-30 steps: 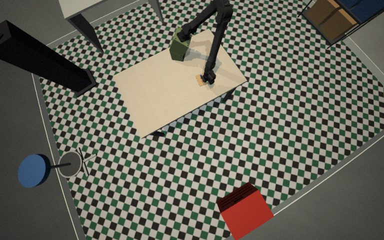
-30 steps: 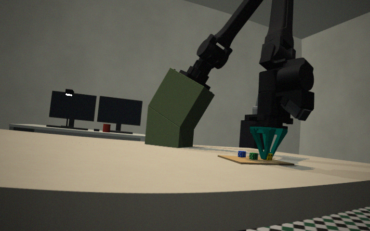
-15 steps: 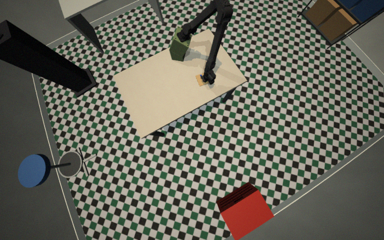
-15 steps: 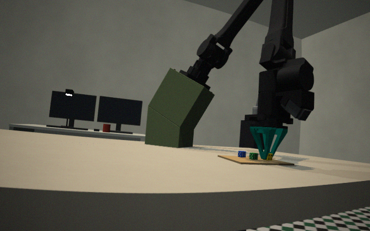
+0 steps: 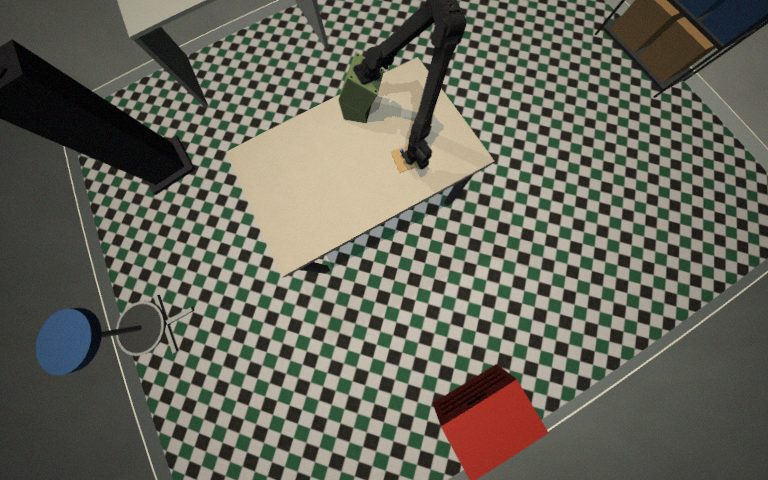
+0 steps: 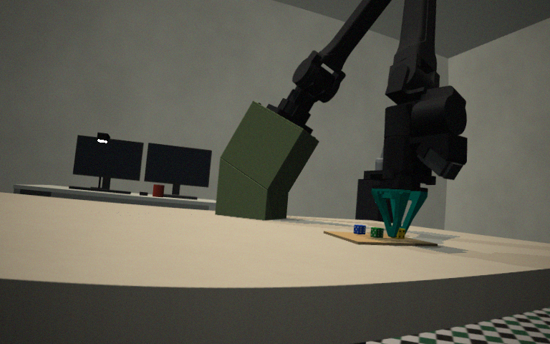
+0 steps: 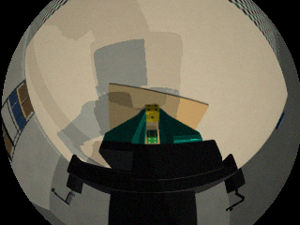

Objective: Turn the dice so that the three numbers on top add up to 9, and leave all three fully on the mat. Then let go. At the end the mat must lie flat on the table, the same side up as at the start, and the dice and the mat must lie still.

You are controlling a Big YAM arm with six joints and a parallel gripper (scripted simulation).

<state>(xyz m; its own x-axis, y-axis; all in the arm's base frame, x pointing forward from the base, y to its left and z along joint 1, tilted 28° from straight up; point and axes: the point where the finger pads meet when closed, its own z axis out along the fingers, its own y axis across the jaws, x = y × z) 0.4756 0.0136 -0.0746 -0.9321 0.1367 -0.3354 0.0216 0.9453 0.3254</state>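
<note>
A: Step in hand, operator?
B: Yellow die point(image 6: 401, 233) point(image 7: 152, 113), one: apparently gripped for turning. Your claw point(image 5: 417, 155) point(image 6: 396, 235) point(image 7: 152, 112): nearly closed, pinching it. Mat point(image 5: 400, 164) point(image 6: 344, 236) point(image 7: 192, 112): toward the bench's point(image 5: 317, 186) point(image 6: 162, 251) point(image 7: 225, 70) right corner, top view. Next: lift straight, rotate if needed.
A: Unclear?
B: Your top-face total; blue die point(image 5: 402, 151) point(image 6: 359, 229), unseen at wrist; green die point(image 6: 377, 232) point(image 7: 152, 137), partly cut off there.

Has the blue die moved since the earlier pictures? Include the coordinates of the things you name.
No. In the exterior view, the blue die point(image 5: 402, 151) point(image 6: 359, 229) sits where it did, near the far-left corner of the mat point(image 5: 400, 164) point(image 6: 367, 240) point(image 7: 193, 109), just left of the green die point(image 6: 377, 232) point(image 7: 152, 137).
</note>
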